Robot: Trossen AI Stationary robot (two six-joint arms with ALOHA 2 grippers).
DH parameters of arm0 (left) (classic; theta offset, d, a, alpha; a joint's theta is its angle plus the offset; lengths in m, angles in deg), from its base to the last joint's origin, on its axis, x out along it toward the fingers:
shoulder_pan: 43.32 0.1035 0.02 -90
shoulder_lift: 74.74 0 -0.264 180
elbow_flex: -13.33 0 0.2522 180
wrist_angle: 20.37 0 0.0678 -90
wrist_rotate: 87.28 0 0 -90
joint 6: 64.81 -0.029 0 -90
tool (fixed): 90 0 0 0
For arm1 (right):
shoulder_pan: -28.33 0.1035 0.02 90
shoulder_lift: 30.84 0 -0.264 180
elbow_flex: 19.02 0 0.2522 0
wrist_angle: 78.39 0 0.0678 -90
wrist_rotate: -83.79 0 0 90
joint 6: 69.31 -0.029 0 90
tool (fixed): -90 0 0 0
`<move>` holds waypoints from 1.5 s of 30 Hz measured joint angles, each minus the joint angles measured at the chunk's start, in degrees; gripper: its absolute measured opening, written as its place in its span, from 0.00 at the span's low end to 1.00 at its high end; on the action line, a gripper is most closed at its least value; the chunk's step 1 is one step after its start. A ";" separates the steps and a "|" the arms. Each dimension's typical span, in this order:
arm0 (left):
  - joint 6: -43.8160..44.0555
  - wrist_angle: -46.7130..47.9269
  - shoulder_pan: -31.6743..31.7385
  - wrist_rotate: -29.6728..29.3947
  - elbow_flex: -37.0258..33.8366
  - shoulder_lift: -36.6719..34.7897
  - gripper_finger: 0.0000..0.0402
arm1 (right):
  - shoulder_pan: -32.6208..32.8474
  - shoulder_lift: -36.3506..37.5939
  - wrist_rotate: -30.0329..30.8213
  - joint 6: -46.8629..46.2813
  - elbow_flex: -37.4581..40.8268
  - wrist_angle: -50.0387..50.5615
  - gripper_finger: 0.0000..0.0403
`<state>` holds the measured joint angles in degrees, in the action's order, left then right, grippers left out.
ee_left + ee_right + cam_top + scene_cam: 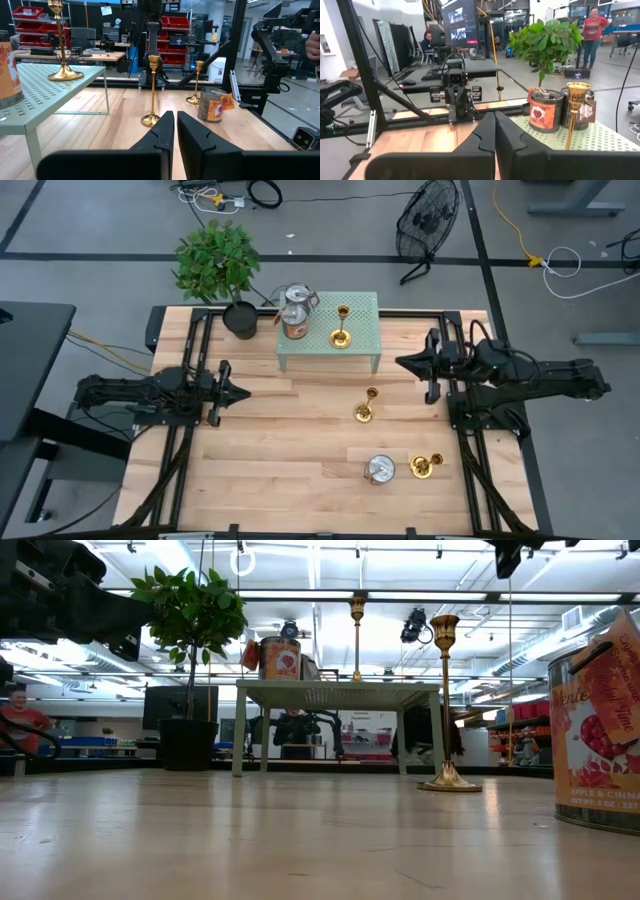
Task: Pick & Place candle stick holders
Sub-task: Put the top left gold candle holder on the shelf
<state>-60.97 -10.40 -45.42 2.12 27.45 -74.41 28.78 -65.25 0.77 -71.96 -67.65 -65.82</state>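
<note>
Standing upright on flared round bases: three brass candle stick holders, thin-stemmed, cup-topped, polished; one (341,326) on the perforated pale-green metal shelf (365,345) at upper centre, probably the drop-off; one (365,406) mid-frame on bare plank table (260,450); one (427,466) lower right beside a silver-lidded tin (379,470); left gripper (240,391) mid-left, fingers pressed together, empty; right gripper (402,362) by the shelf, likewise closed, holding nothing; only the left apparently parked.

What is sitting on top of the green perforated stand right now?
On the green stand stand one gold candle stick holder and two tins, grouped at one end beside the potted plant. The tins' bases cover the surface beneath them.
</note>
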 joint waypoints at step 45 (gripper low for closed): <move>0.00 0.01 0.00 0.00 0.01 0.00 0.07 | 0.00 -14.83 -0.41 -2.45 -14.10 9.53 0.00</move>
<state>-60.97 -10.39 -45.43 2.12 27.47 -74.41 28.78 -80.08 0.36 -74.41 -81.75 -56.29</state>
